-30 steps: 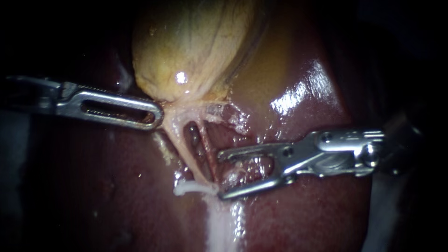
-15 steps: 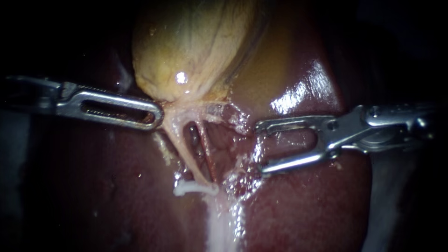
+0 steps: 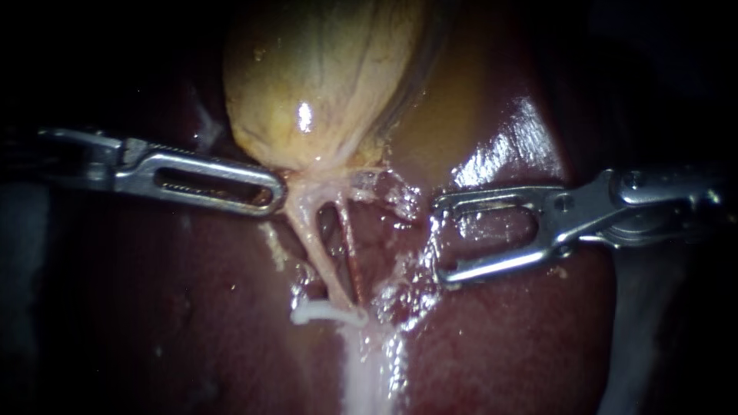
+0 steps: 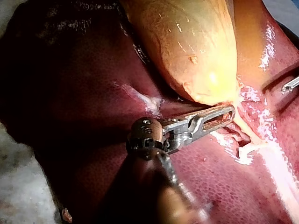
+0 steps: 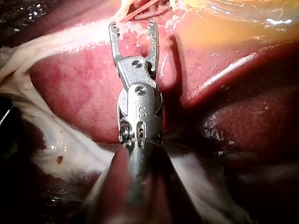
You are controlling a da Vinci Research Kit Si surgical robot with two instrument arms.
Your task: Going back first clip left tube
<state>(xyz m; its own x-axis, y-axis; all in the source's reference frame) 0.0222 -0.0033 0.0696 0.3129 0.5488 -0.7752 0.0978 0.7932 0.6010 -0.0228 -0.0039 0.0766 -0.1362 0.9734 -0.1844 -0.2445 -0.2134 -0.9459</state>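
Observation:
The yellow gallbladder (image 3: 323, 77) lies on the dark red liver (image 3: 500, 338). From its neck two tubes run down: the pale left tube (image 3: 314, 244) and the thin reddish right tube (image 3: 351, 257). My left instrument (image 3: 273, 194) comes in from the left, and its slotted jaws are shut on tissue at the gallbladder's neck; the left wrist view shows the same hold (image 4: 223, 113). My right instrument (image 3: 438, 242) hangs to the right of both tubes, clear of them. Its jaws stand wide open with nothing between them, as the right wrist view (image 5: 133, 25) also shows.
A white clip (image 3: 323, 313) lies across the foot of the left tube, above a pale streak (image 3: 361, 369) on the liver. Frayed whitish tissue (image 3: 396, 196) sits between the tubes and my right instrument. Wet glare marks the liver (image 3: 507, 154) at the upper right.
My right instrument has drawn back to the right, away from the tubes, with its jaws still open. My left instrument has shifted slightly right, taking the gallbladder's neck with it.

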